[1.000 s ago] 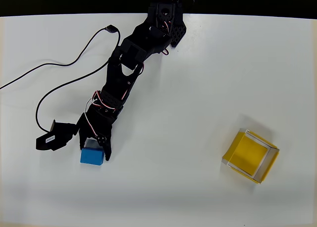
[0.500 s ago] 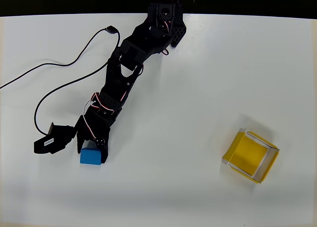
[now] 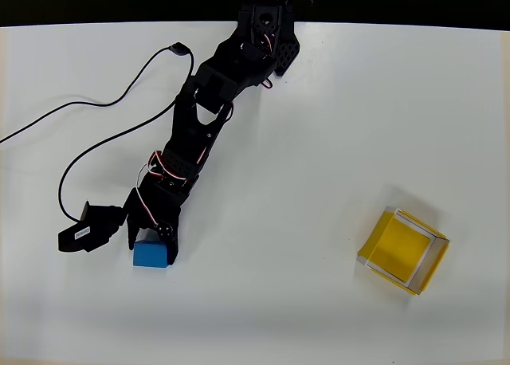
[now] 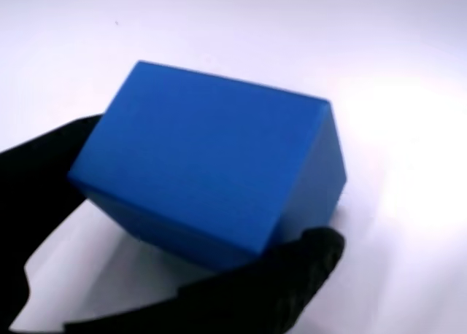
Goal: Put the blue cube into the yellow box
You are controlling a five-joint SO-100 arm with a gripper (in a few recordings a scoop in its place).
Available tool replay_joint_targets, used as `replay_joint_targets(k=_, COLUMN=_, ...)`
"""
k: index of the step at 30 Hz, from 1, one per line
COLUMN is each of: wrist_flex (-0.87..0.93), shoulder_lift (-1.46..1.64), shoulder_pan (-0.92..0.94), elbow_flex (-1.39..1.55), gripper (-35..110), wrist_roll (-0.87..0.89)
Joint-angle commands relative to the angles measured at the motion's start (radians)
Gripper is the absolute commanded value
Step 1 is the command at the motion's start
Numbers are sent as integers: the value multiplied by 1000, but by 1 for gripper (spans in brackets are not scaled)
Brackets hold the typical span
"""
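the blue cube (image 3: 153, 254) is a solid matte block with plain flat faces and crisp edges, a little wider than tall, lying on the smooth white table (image 3: 319, 142) at the near left of the overhead view. in the wrist view the blue cube (image 4: 211, 173) looms large and tilted in the picture, its top face evenly coloured and unmarked, with the black fingers (image 4: 292, 276) curving along its lower and left edges.

the yellow box (image 3: 402, 249) sits well apart at the near right, a square open-topped shape turned at an angle, with yellow walls and floor and pale rims.

the black arm (image 3: 199, 118) stretches from its base at the far edge down toward the near left, red and white wires looped at its joints. the gripper (image 3: 151, 237) hangs over the cube's far edge, one finger on each side; the jaws are spread around the cube, and whether they press it i cannot tell. a thin black cable (image 3: 103, 134) curls across the table left of the arm.
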Motion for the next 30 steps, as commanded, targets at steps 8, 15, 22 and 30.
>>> replay_joint_targets(k=8, wrist_flex=-37, shoulder_lift=571, shoulder_pan=-170, elbow_flex=229, gripper=32, wrist_roll=12)
replay_joint_targets(k=15, wrist_flex=-44, shoulder_lift=796, shoulder_pan=-345, elbow_flex=354, gripper=32, wrist_roll=34)
replay_joint_targets(k=22, wrist_flex=-135, shoulder_lift=913, shoulder_pan=-555, elbow_flex=420, gripper=31, wrist_roll=23)
replay_joint_targets(k=30, wrist_flex=-196, shoulder_lift=891, shoulder_pan=-770, elbow_flex=380, gripper=31, wrist_roll=20)
